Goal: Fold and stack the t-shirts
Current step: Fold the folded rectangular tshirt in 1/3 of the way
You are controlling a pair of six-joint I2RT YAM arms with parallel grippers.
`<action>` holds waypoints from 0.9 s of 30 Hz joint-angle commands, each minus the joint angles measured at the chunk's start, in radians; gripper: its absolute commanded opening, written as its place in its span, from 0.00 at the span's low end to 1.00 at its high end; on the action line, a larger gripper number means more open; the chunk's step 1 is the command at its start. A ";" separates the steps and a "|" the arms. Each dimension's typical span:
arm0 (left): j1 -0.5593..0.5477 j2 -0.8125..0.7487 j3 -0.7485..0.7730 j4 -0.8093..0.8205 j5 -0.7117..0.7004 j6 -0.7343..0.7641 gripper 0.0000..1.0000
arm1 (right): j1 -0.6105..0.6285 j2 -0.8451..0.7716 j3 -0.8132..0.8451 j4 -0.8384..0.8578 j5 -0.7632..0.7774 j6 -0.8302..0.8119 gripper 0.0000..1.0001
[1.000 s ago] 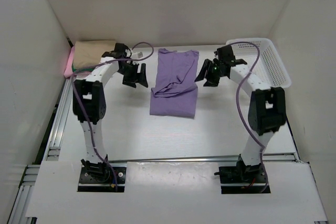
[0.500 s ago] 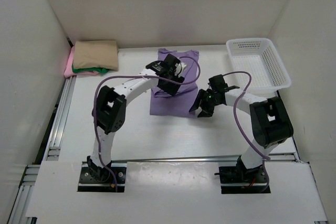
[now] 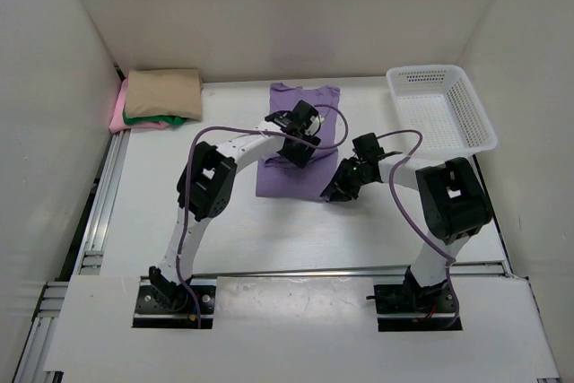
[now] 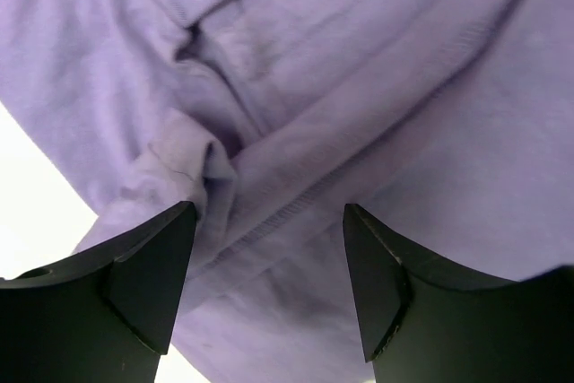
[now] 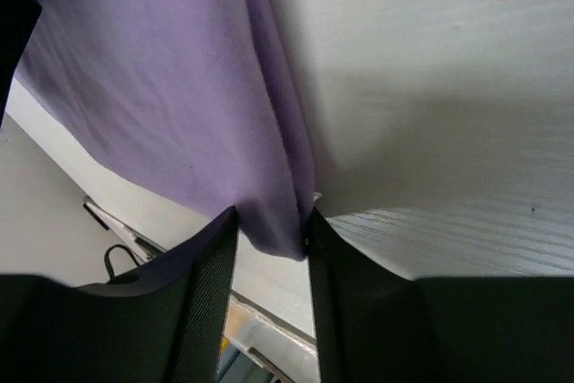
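Centrally on the counter (image 3: 224, 230), the lavender t-shirt (image 3: 289, 178) was laid out mostly flat. Its long axis ran from the far wall toward the arm bases, leaning slightly left at the near end. Which end carried the collar could not be told. Its middle was rumpled into folds, while the far end lay smooth.

The left pincer (image 3: 296, 150) was positioned over that rumpled middle. In the left wrist view its jaws were seen standing well apart, with a bunched ridge of lavender cloth (image 4: 359, 60) lying between and just beyond the tips of the left pincer (image 4: 269, 221). No cloth was seen pinched there.

The right pincer (image 3: 334, 193) was placed at the shirt's near right corner. In the right wrist view the right pincer (image 5: 272, 226) was seen closed down on the shirt's edge. A fold of the fabric (image 5: 161, 69) was squeezed between the two fingers (image 5: 211, 284), with the pale counter (image 5: 430, 87) beside it.

Three folded shirts were stacked in the far left corner, well apart from the lavender one. The tan t-shirt (image 3: 163, 91) was on top, the green t-shirt (image 3: 161, 119) beneath it, and the pink t-shirt (image 3: 117, 112) showed at the left side. A white mesh basket (image 3: 475, 123) was set at the far right.
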 commanded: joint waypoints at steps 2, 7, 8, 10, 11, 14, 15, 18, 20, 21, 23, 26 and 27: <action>-0.035 -0.100 0.038 0.002 0.030 -0.001 0.78 | -0.014 0.020 -0.022 0.004 -0.009 0.025 0.26; -0.053 -0.120 0.038 -0.007 0.029 -0.001 0.80 | -0.014 0.042 -0.022 0.004 -0.020 0.025 0.08; -0.064 -0.120 0.038 -0.007 0.029 -0.001 0.80 | -0.014 0.042 -0.022 0.004 -0.020 0.025 0.08; -0.073 -0.090 0.038 -0.007 -0.012 -0.001 0.81 | -0.014 0.051 -0.022 -0.005 -0.020 0.025 0.07; -0.073 -0.074 0.038 -0.007 -0.031 -0.001 0.81 | -0.014 0.051 -0.022 -0.005 -0.020 0.025 0.07; -0.073 -0.007 0.081 -0.007 -0.112 -0.001 0.81 | -0.014 0.051 -0.013 -0.014 -0.020 0.015 0.06; -0.073 0.008 0.096 -0.007 -0.135 -0.001 0.80 | -0.014 0.051 -0.013 -0.014 -0.020 0.006 0.04; -0.073 0.042 0.152 0.002 -0.206 -0.001 0.79 | -0.014 0.042 -0.022 -0.027 -0.031 0.006 0.02; -0.073 0.065 0.163 0.002 -0.242 -0.001 0.79 | -0.023 0.031 -0.022 -0.027 -0.031 -0.004 0.01; -0.073 0.065 0.175 0.002 -0.253 -0.001 0.77 | -0.024 0.019 -0.032 -0.027 -0.040 -0.004 0.01; -0.073 0.076 0.175 0.002 -0.262 -0.001 0.77 | -0.024 0.010 -0.045 -0.027 -0.040 -0.014 0.00; -0.073 0.076 0.146 0.002 -0.272 -0.001 0.77 | -0.033 -0.012 -0.054 -0.027 -0.040 -0.014 0.00; -0.073 0.076 0.146 0.012 -0.281 -0.001 0.77 | -0.033 -0.012 -0.065 -0.027 -0.040 -0.014 0.00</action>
